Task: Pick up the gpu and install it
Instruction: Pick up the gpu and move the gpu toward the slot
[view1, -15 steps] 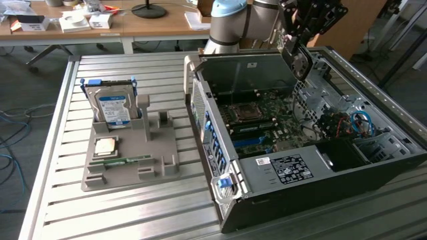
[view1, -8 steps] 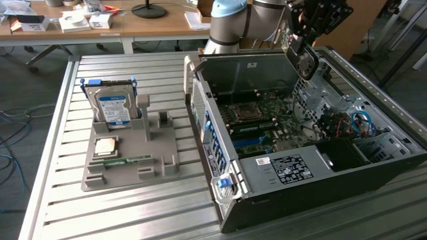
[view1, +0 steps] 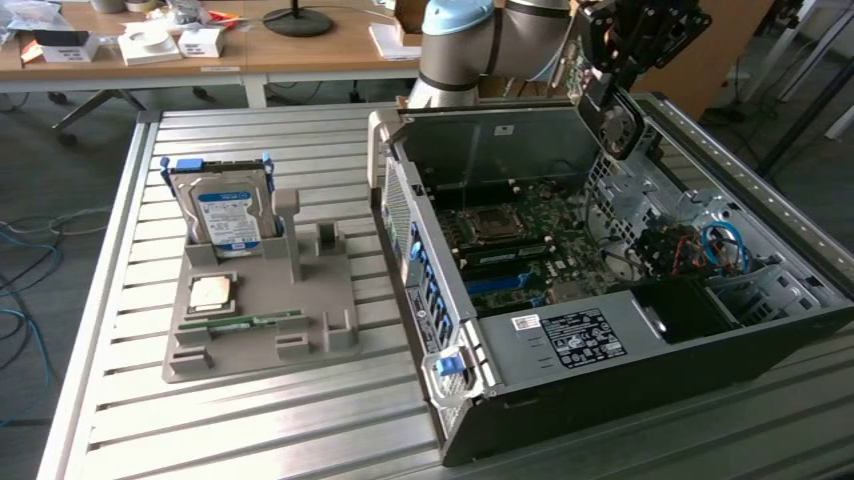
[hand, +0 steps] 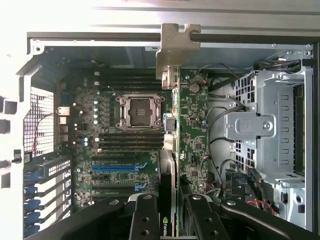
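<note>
Now the gripper (hand: 172, 222) is clamping its two black fingers (hand: 145, 217) on the gpu (hand: 172, 150), one finger on each flat face of the card. It is holding the card in the air above the open computer case (view1: 561, 345), apart from the motherboard (hand: 195, 125). In the exterior view the card is hanging over the far corner of the case, toward the exterior view's right, with a round dark part on its face. In the wrist view it is showing its thin edge, and its silver end bracket (hand: 177, 50) is reaching over the rear wall of the case.

Below the card, the CPU socket (hand: 139, 111) and the blue expansion slot (hand: 116, 169) are lying on one side of it. The metal drive cage (hand: 270, 130) with its cables (hand: 217, 117) is standing on the other side. On the slatted table (view1: 267, 430), just beside the case at the exterior view's left, a grey fixture tray (view1: 267, 345) is carrying a hard drive (view1: 227, 210) standing upright, a CPU chip (view1: 211, 292) lying flat and a memory stick (view1: 240, 322) lying near it.

The card and the fingers are covering a strip of the motherboard, so I cannot tell which slot is lying under the card. The robot arm (view1: 467, 40) is being cut off by the upper border of the exterior view
</note>
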